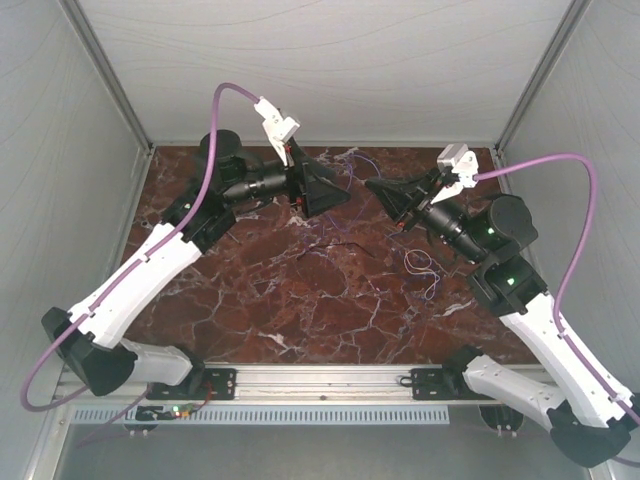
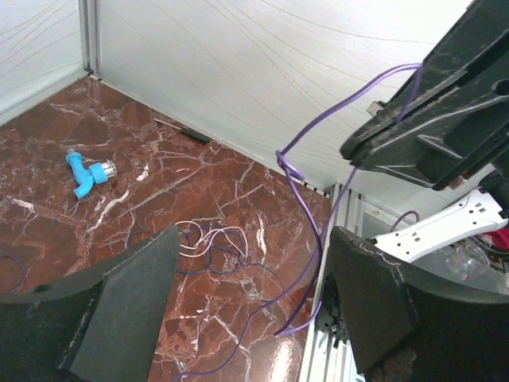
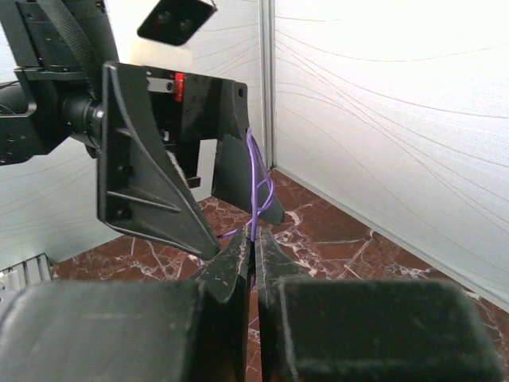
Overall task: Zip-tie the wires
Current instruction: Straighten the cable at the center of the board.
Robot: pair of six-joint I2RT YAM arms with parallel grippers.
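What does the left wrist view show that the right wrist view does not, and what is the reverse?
Only the left wrist view: a blue plastic fitting and loose thin wires lying on the marble table. Only the right wrist view: a red light on the body of the left gripper. Both: the right gripper shut on a purple wire, and the left gripper open.

Toward 12 o'clock on the table (image 1: 300, 320), the left gripper (image 2: 256, 236) and right gripper (image 3: 253, 241) nearly meet tip to tip, and the wires (image 2: 289, 169) strung between them bar that narrow gap. From the centre to 6 o'clock the marble lies open; walls (image 1: 330, 60) close off 9, 12 and 3 o'clock.
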